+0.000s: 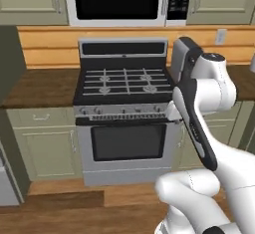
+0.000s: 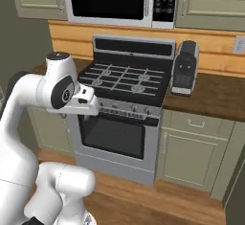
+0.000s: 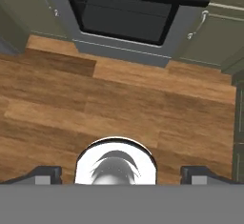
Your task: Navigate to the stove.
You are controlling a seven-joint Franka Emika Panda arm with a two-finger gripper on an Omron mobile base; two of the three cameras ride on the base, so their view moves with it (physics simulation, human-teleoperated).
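The stove [image 1: 124,113] stands straight ahead beneath the microwave [image 1: 118,0], its right edge masked by the arm in the left base view, while the gripper [image 3: 121,174] rides spread and empty over the wood floor [image 3: 109,108].

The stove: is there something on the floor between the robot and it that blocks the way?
Nothing visible does. The stove stands straight ahead, and the hand view shows bare wooden floor running up to its oven door. The gripper points down, open and holding nothing.
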